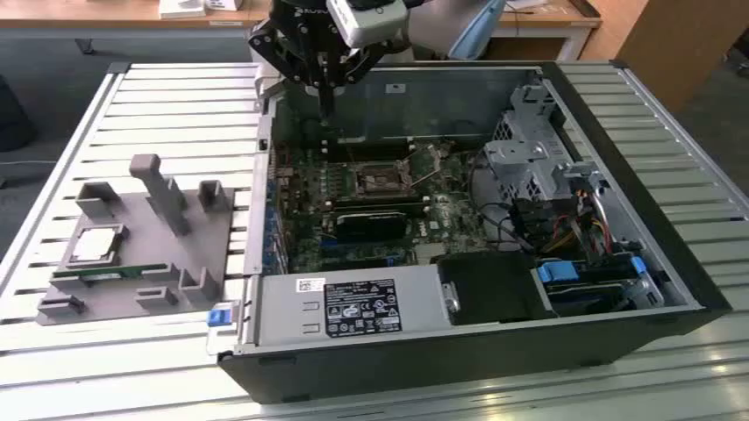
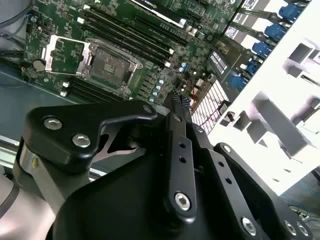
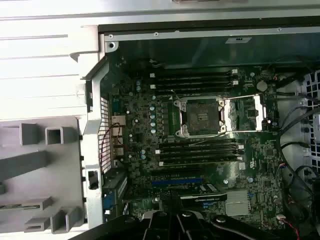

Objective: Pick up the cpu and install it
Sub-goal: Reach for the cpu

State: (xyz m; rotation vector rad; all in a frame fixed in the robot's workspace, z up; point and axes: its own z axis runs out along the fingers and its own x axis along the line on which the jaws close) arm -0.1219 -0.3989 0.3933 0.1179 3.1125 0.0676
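Slatted pale tabletop (image 1: 655, 132), wooden desk (image 1: 105, 16) behind at twelve o'clock; the open computer case (image 1: 468, 351) lies on its side, motherboard (image 1: 351, 219) up, the socket (image 1: 381, 182) unlatched with its frame swung open; at the case's nine o'clock sits the grey fixture tray (image 1: 210, 237), and there's the cpu (image 1: 97, 244), flat in it, with a green memory stick (image 1: 111, 274) at its six o'clock; the tool (image 1: 325, 110) hangs at the socket's eleven o'clock, fingers together, gripping nothing, well apart from the cpu.
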